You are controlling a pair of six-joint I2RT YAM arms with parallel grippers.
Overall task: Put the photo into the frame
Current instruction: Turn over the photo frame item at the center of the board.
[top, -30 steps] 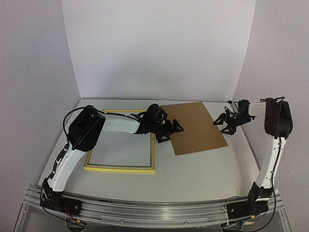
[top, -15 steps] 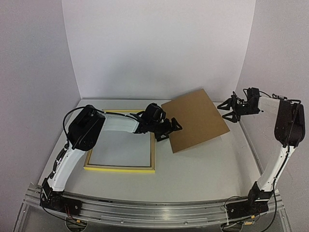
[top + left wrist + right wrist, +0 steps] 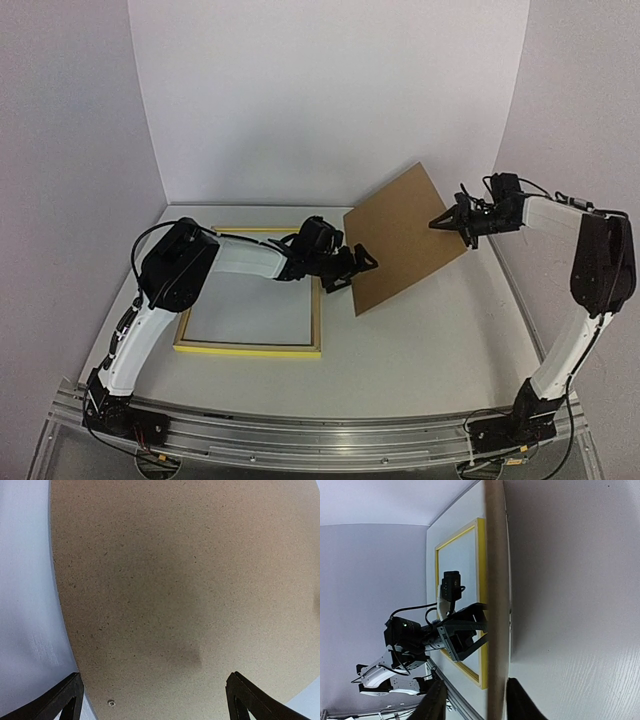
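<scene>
A: So, where do the things stand at this moment?

B: The frame (image 3: pixel 250 347) lies flat on the table (image 3: pixel 420 350), on the left side, under the left arm. Just beside it the brown backing board (image 3: pixel 400 235) stands tilted. Its left edge is low, near the right rail of the frame, and its right edge is high in the air.

A: And the photo?

B: I do not find it in any view. Perhaps the board hides it, but I cannot tell.

A: How are the jaws?

B: The left gripper (image 3: pixel 352 271) is fully wide and holds nothing. It points at the low edge of the board. The right gripper (image 3: pixel 446 222) has the high edge between its fingers (image 3: pixel 436 702), at a middle width. On one side I see a gap, so I cannot tell if the hold is firm.

A: What may go wrong, in your opinion?

B: If the hold is loose, the board can slip out and fall flat, maybe on the left gripper or on the frame. Also the low edge can slide on the smooth table and push the frame out of place. And if the photo is under the board, a falling or sliding board could bend it or drag it.
</scene>
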